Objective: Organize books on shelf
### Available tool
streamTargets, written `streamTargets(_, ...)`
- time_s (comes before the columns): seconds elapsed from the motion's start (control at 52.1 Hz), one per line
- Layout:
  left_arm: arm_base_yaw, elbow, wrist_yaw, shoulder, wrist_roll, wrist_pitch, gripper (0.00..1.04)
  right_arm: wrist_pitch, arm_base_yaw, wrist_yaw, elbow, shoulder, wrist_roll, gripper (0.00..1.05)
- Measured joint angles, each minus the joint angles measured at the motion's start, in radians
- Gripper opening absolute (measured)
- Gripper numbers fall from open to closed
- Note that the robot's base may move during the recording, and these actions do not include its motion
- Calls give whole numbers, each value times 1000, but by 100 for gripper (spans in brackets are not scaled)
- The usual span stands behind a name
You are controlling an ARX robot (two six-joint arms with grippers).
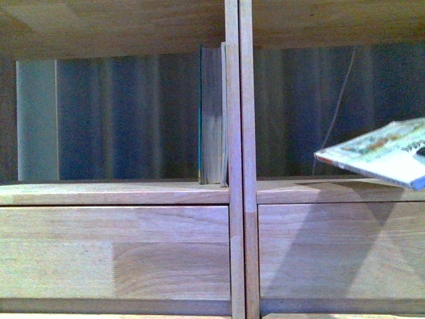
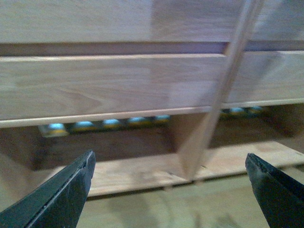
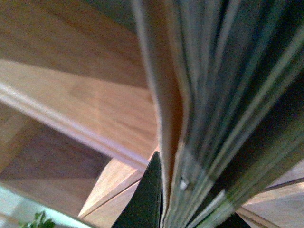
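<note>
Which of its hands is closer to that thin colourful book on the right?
Right. The right gripper is clamped on the paperback; the left gripper is open, facing the shelf with no book in its view.

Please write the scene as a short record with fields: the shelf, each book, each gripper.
shelf: light wood, two columns, drawers below the compartments
teal book: upright, at the right end of the left compartment
paperback: tilted, held in the air at the right compartment
left gripper: open, empty
right gripper: shut on paperback
</note>
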Motion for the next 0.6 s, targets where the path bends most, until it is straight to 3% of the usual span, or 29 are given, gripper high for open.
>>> streamTargets(0.096,172,58,315,208,-23,154,97,6,-19,-83,-19,-85,-32,7)
streamTargets(0.211,296,141,486,411,-83,375,97,5,-56,-153,-24,-185,-67,7)
streamTargets(0.384,355,292,414,708,-233,695,97,-5,-114,-246,-24,-310,-115,7)
streamTargets(0.461,318,379,371,809,-286,721,97,-9,-111,-259,-21,-336,-142,7)
streamTargets(0.595,212,517,378,937,-409,728,97,-17,-56,-246,5,-343,-198,7)
